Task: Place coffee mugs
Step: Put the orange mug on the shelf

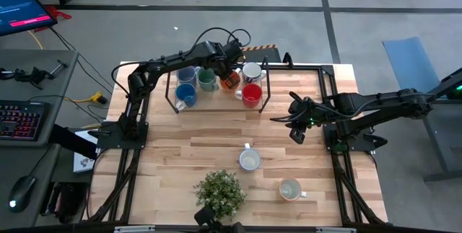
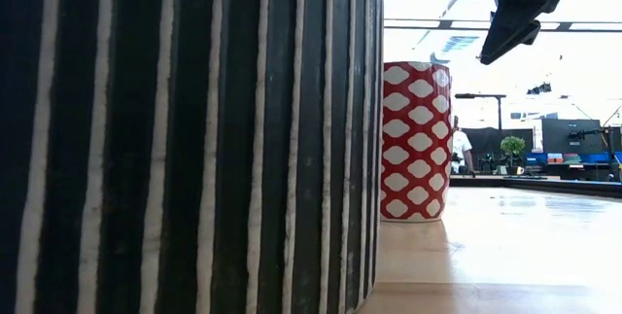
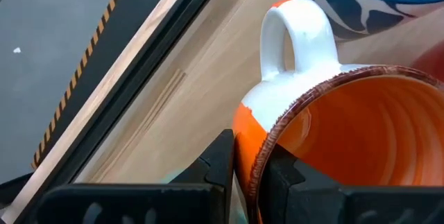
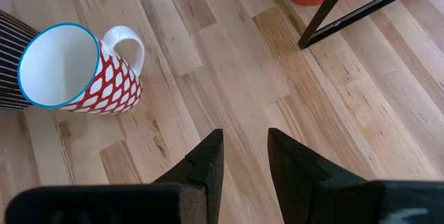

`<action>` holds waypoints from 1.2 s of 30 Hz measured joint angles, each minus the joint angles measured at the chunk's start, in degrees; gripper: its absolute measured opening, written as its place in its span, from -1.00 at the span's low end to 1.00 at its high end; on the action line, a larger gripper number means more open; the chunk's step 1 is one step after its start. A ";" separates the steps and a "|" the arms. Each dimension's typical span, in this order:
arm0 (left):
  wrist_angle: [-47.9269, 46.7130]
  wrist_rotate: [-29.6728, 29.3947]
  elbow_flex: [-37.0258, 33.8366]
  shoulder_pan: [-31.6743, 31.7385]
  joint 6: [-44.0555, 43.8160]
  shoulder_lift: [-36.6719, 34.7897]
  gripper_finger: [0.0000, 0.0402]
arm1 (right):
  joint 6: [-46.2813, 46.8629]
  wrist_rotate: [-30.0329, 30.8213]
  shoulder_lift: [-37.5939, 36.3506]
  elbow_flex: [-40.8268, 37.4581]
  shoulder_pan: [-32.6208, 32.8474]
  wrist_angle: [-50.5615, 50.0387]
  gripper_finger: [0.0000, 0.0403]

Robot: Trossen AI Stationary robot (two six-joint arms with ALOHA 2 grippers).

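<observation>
My left gripper (image 1: pixel 229 74) reaches to the table's far side, shut on the orange mug (image 3: pixel 347 134), which has a white handle (image 3: pixel 295 37). Around it stand the blue (image 1: pixel 185 93), grey-blue (image 1: pixel 188 74), green (image 1: pixel 208 81), white (image 1: pixel 252 71) and red (image 1: pixel 251 94) mugs inside a black frame. A red-and-white patterned mug (image 1: pixel 249 159) (image 4: pixel 83 71) and a cream mug (image 1: pixel 290 188) stand upright on the near half of the table. My right gripper (image 1: pixel 296 123) (image 4: pixel 244 156) hovers open over bare wood, right of the frame. My left gripper pinches the orange mug's rim (image 3: pixel 258 161) a little aside from the handle, one finger (image 3: pixel 284 175) inside the mug and one (image 3: pixel 222 161) outside. The fingers come from above, pointing down. Whether the mug's base is on the table cannot be told.
The black metal frame (image 1: pixel 216 108) (image 4: pixel 361 9) fences the far mugs. A leafy plant (image 1: pixel 220 192) in a striped pot (image 2: pixel 185 139) stands at the near edge, beside the patterned mug (image 2: pixel 416 139). Bare wood lies between the frame and the near mugs.
</observation>
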 joint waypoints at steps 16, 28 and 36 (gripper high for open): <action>0.28 -0.83 0.02 -0.15 1.53 0.00 -0.85 | -0.01 -0.19 0.00 0.01 0.00 -0.03 -0.54; 0.31 -0.83 0.00 -0.15 1.09 0.00 -0.85 | 0.00 -0.33 0.00 0.00 0.01 -0.03 -0.54; 0.31 -0.62 0.00 -0.15 1.06 0.00 -0.85 | 0.00 -0.33 0.00 0.01 0.00 -0.03 -0.54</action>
